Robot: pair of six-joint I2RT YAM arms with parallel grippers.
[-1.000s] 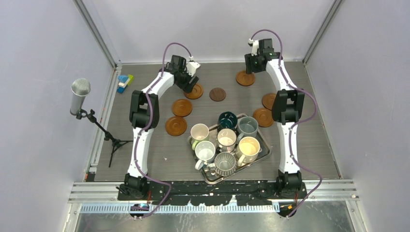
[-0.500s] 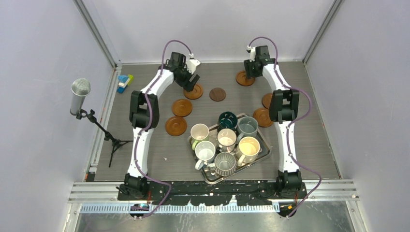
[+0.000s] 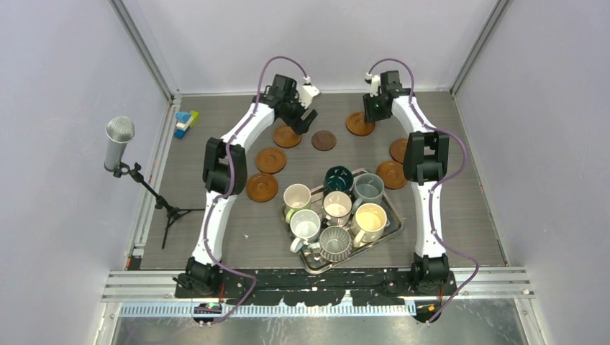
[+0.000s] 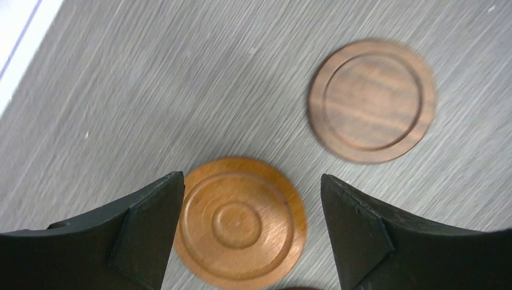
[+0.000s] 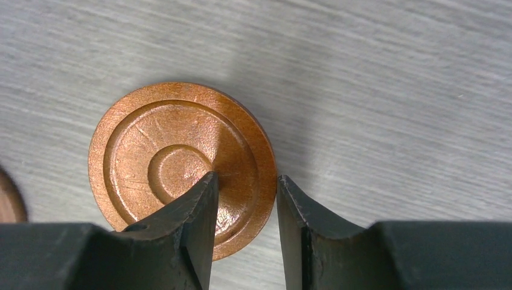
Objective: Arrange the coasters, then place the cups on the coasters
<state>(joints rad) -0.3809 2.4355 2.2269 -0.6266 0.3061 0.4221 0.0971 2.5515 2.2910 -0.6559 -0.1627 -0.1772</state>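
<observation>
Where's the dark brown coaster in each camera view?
Top external: dark brown coaster, upper middle.
Left wrist: upper right.
Right wrist: not identifiable; only a brown sliver at the left edge.
Shared landmark: the orange coaster beside it.

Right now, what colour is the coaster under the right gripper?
The coaster is glossy orange-brown, clearest in the right wrist view.
</observation>
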